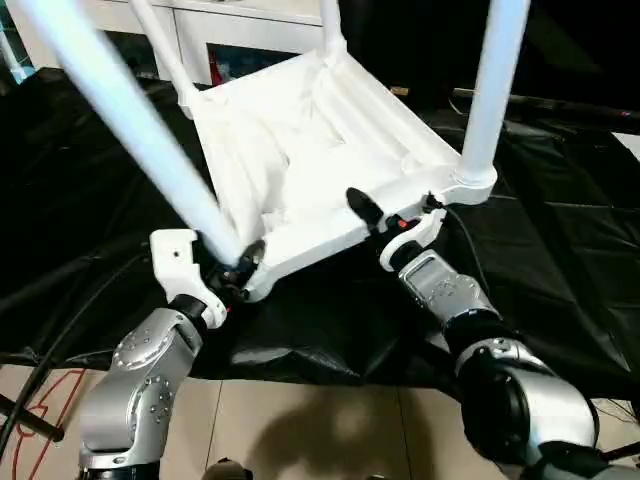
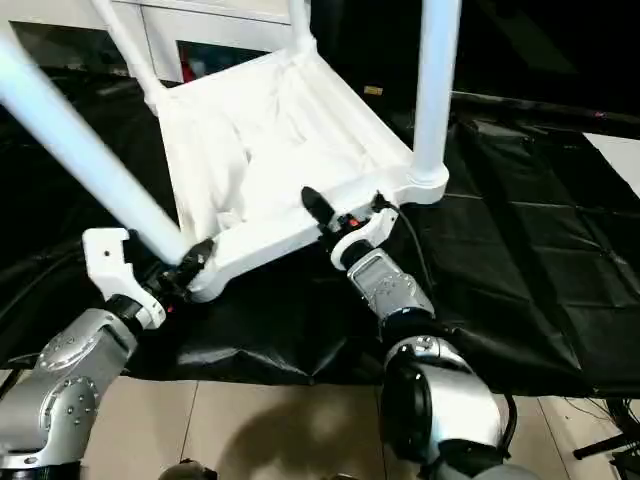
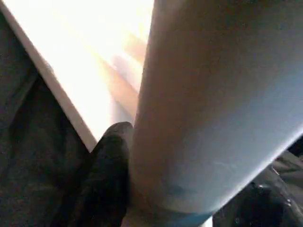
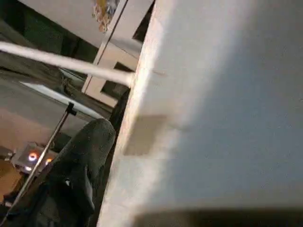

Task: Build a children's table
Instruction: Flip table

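We are holding the children's table (image 1: 300, 160) upside down, tilted over the black sheet (image 1: 560, 250), its legs running out of frame. Our left gripper (image 1: 238, 268) is pinching the near corner by a leg; our right gripper (image 1: 385, 215) is clamping the near edge. Fingers are largely hidden.

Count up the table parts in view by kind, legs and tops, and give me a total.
Table legs fitted in the corner sockets: 4
Table top, underside up: 1
Total: 5
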`<state>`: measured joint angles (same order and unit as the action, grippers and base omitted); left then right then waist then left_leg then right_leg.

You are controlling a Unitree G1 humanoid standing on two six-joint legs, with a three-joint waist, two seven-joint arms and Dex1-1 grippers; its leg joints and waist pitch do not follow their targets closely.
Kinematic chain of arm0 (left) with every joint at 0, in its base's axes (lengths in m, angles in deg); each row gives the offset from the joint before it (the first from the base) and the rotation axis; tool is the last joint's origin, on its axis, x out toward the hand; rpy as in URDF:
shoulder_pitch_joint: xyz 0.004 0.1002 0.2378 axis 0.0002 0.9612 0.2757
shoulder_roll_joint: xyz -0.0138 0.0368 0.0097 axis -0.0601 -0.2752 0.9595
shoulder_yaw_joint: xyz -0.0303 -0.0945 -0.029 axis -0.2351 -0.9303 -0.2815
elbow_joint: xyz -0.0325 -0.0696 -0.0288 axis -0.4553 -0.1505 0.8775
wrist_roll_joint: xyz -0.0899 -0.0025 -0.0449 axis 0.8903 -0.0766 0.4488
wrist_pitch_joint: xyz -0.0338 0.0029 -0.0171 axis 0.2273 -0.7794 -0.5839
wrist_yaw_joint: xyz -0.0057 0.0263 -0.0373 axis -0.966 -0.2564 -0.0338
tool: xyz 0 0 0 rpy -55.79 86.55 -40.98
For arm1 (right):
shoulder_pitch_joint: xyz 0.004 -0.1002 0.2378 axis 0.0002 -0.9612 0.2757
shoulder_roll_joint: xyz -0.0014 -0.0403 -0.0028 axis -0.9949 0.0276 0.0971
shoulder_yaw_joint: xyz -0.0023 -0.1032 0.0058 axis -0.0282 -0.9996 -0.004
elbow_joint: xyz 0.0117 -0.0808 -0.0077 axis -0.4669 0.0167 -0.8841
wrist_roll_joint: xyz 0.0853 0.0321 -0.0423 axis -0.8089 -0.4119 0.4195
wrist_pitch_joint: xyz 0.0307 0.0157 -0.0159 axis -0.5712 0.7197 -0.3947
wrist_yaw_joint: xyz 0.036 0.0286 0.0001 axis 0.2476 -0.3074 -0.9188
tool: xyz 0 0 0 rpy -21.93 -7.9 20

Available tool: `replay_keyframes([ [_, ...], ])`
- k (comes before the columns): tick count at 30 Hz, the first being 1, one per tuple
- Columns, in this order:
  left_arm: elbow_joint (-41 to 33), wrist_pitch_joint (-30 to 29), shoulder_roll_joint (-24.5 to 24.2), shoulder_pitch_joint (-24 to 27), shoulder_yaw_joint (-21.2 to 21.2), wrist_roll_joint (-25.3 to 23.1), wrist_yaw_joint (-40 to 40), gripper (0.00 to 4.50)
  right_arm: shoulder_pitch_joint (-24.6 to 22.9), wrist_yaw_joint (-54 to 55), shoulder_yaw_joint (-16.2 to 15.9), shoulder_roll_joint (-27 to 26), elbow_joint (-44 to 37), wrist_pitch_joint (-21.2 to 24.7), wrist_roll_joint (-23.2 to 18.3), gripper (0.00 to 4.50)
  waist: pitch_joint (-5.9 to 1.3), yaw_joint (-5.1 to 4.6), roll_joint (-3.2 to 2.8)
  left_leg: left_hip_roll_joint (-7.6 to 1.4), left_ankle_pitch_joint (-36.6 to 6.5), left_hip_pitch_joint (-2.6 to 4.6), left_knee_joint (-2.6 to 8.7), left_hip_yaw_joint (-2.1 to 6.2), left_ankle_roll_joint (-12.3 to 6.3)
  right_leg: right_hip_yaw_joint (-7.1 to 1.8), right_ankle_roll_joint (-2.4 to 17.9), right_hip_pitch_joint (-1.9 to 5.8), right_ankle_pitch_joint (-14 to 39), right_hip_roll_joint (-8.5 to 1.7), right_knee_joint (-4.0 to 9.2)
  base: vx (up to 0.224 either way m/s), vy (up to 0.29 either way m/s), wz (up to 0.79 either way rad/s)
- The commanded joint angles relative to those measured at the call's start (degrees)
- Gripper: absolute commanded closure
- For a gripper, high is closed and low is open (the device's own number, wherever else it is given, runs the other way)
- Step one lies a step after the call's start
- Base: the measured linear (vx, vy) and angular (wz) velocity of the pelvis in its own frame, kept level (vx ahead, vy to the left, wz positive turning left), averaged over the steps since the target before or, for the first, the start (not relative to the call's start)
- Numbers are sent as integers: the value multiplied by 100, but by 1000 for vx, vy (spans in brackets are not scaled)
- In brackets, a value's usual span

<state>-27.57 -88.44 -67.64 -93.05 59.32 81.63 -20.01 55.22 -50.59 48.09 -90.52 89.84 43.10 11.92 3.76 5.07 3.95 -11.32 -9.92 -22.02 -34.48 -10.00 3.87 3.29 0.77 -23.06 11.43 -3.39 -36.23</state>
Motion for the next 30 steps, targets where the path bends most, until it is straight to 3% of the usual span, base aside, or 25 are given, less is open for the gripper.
replay_keyframes([
  [1, -217, -72, 144, -109, 228, 467, 410, 227, 114, 38, 76, 71, 55, -40, -93, 104, -447, 1, -139, -211, -690, 125, 385, 21, -16, -250, 1294, 302, 31, -422, 322, 0, 0, 0],
  [8, -89, -5, 133, -109, 172, 425, 392, 227, 159, -3, 166, 107, 146, -101, -22, 180, -450, 5, -144, -213, -617, 118, 373, 11, -87, -246, 1366, 311, -7, -424, 317, 0, 0, 0],
  [16, 11, 42, 189, -90, 16, 414, 261, 227, 194, 63, 69, 152, 166, -429, 239, 226, -454, 6, -144, -215, -590, 118, 370, 13, -98, -243, 1358, 308, 13, -424, 313, 0, 0, 0],
  [17, 29, 13, 217, -86, -40, 453, 217, 171, 193, 88, 36, 164, 160, -496, 287, 228, -449, 4, -139, -215, -599, 116, 367, 6, -97, -245, 1377, 305, 28, -430, 321, 0, 0, 0],
  [24, -232, -219, -319, 394, 102, 644, 959, 107, 238, 295, 19, 299, -36, -906, 464, 228, -448, 7, -143, -208, -589, 126, 366, 0, -153, -241, 1370, 286, 57, -414, 309, 0, 0, 0],
  [25, -319, -264, -638, 659, 178, 597, 1278, 99, 265, 378, 36, 379, -119, -1024, 506, 228, -438, -6, -155, -212, -688, 131, 374, -4, -136, -240, 1349, 280, 186, -406, 326, 0, 0, 0],
  [29, -184, -128, -856, 812, 144, 415, 1360, 67, 269, 486, 72, 452, -238, -1154, 527, 228, -404, -7, -173, -215, -1005, 165, 395, -13, -40, -247, 1268, 235, 605, -396, 374, 0, 0, 0],
  [30, -148, -94, -894, 820, 136, 377, 1337, 53, 267, 538, 84, 476, -285, -1200, 536, 228, -378, 14, -192, -222, -1322, 208, 410, -23, 73, -256, 1174, 193, 1057, -406, 431, 0, 0, 0],
])
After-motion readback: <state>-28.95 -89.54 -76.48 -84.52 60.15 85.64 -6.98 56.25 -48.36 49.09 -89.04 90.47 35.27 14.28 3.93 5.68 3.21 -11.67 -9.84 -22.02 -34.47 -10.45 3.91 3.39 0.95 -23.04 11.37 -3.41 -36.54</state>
